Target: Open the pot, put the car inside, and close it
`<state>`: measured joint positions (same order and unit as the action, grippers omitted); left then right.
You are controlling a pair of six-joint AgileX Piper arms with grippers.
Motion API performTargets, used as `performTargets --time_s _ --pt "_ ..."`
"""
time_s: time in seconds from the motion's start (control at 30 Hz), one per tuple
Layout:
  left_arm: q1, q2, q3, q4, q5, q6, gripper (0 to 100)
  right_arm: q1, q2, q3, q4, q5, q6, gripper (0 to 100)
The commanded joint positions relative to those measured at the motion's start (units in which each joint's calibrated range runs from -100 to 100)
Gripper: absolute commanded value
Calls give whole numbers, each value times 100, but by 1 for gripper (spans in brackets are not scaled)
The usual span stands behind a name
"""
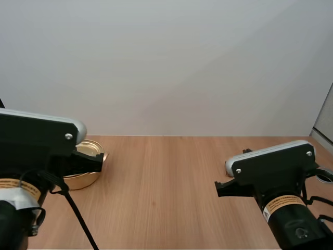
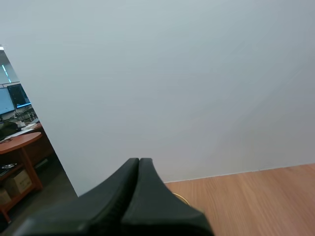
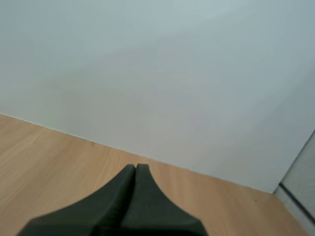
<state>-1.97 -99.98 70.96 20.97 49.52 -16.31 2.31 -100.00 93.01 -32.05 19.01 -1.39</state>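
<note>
While the left gripper (image 2: 139,160) and the right gripper (image 3: 135,166) both hover clenched on nothing, each pair of fingers pressed into one dark wedge, the opening step looks not yet begun. The gold pot (image 1: 83,179) sits at the left of the wooden table (image 1: 166,182), toward the far edge, just beyond the left gripper and partly hidden by that arm. The right gripper hangs well apart, at the near right. Next, I judge, the left gripper must spread its fingers and descend onto the pot to uncover it
</note>
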Motion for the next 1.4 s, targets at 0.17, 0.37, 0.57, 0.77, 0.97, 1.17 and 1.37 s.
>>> performTargets --time_s 0.17,0.37,0.57,0.77,0.97,1.17,1.37 --pt "21 85 -766 80 303 -42 0 158 0 -2013 156 2133 -33 0" --pt "21 1234 -798 80 -1444 62 0 176 365 -2308 187 1860 -597 0" --pt "224 3301 -1480 48 -1084 602 0 176 1269 -2308 301 1874 -1339 0" --pt "335 5330 -2749 -50 -84 885 0 176 1468 -2308 293 2333 -1838 0" --pt "335 7132 -3546 189 1272 1419 0 190 1468 -2294 389 2422 -1838 0" --pt "545 8246 -4162 188 2393 1377 0 319 1468 -2294 236 2753 -1923 0" --pt "649 8355 -4262 145 2160 1519 1 368 1368 -2294 300 3312 -1923 0"
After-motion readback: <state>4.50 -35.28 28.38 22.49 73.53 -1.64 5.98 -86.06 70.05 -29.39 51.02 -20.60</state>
